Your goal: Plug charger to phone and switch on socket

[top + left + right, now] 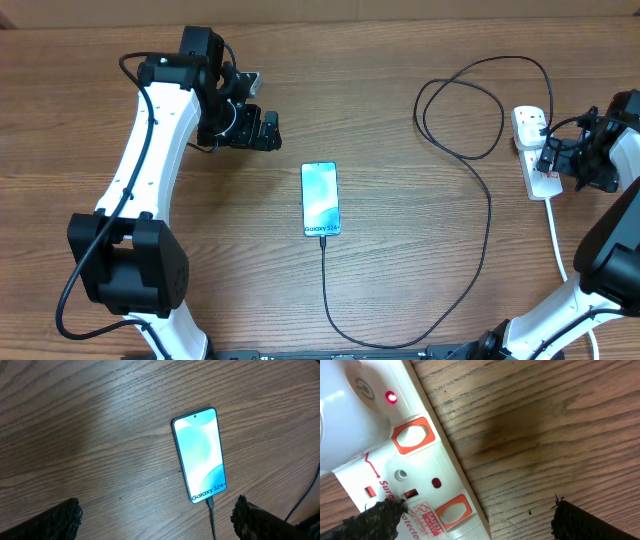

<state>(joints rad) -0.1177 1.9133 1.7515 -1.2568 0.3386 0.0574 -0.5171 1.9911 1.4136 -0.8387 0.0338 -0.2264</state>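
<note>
So the slim black-edged smartphone with the light blue-white screen is lying flat pretty much dead centre on the brown wood-grain table, with the "Galaxy S24" text at its 6 o'clock end. The thin black charger cable has its small connector tip right at that end of the phone and looks plugged in. From there it runs toward 6 o'clock, swings around to the right, and loops up near 1 o'clock before reaching the white elongated power strip over at 3 o'clock. A white adapter block sits in the strip, and a small red light glows just beside it. The strip's white rocker switches have orange-red surrounds, and its thicker white cord trails off toward 6 o'clock. The left gripper hangs at about 10 o'clock from the phone, jaws spread wide and nothing in them. The right gripper is over the strip, also spread wide and empty. One fingertip overlaps the strip, but I can't tell if it's touching.
</note>
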